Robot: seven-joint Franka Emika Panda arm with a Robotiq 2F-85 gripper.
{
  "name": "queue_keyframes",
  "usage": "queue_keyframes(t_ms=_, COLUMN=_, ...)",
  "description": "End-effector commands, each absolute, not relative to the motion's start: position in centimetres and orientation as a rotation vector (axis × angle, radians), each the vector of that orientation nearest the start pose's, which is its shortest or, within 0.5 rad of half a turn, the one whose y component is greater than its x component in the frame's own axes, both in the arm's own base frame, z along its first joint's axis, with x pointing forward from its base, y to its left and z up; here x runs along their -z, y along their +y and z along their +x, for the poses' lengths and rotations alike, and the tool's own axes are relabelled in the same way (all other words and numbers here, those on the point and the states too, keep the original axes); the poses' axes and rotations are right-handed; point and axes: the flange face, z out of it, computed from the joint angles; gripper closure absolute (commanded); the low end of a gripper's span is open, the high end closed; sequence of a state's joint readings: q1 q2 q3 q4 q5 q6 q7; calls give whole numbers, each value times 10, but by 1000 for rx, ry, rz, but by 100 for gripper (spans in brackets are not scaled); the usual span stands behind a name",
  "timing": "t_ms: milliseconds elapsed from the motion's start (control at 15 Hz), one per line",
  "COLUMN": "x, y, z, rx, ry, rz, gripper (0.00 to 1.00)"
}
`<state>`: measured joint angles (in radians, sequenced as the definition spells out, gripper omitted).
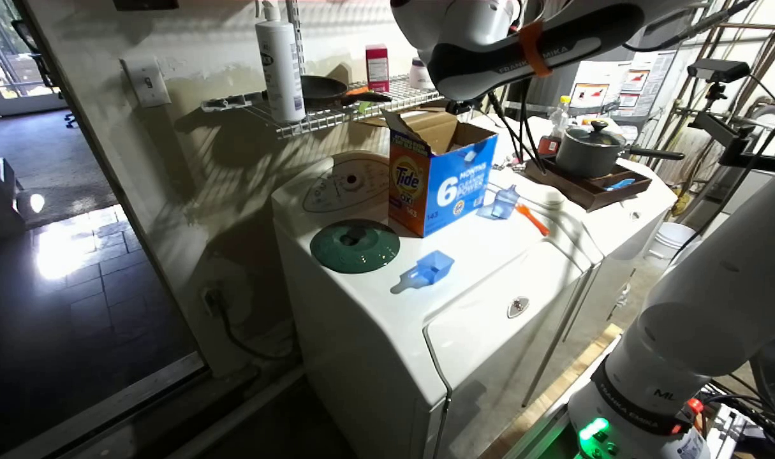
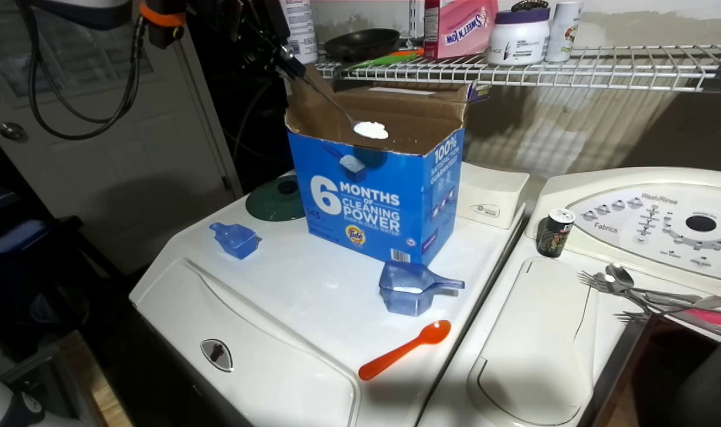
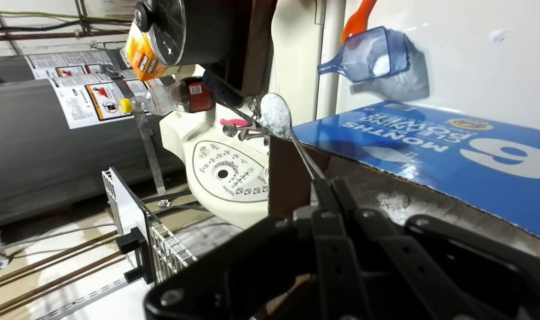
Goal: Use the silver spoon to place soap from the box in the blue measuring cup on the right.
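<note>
Heaped with white soap, the silver spoon's bowl [image 2: 370, 130] hangs at the open top of the cardboard box [image 2: 360, 196], near its front rim. My gripper [image 3: 335, 194] is shut on the spoon's handle [image 3: 302, 153], as the wrist view shows. More white soap [image 3: 396, 206] lies inside the box. The blue measuring cup on the right [image 2: 406, 290], also visible in the wrist view [image 3: 372, 53], stands on the white machine in front of the box and holds some white powder. Another blue scoop [image 1: 433, 266] sits to the left. In an exterior view the spoon can be made out.
An orange spoon [image 2: 405, 350] lies by the right-hand cup, and a green lid [image 1: 355, 245] sits left of the box. A wire shelf [image 2: 514, 74] with bottles and a pan runs behind. Beyond the cup are loose cutlery [image 2: 639, 293] and a tray with a pot [image 1: 588, 150].
</note>
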<state>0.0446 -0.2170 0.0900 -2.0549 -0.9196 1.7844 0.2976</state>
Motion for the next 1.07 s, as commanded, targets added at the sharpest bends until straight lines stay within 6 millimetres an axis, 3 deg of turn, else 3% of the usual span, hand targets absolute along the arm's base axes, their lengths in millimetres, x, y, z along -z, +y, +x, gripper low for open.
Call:
queue_keyframes(t_ms=0, x=-557, y=3, z=478, rx=-179, ry=57, rz=2227, gripper=99)
queue_keyframes(t_ms=1000, x=-523, y=1, z=450, rx=-190, ry=66, rz=2254, gripper=99)
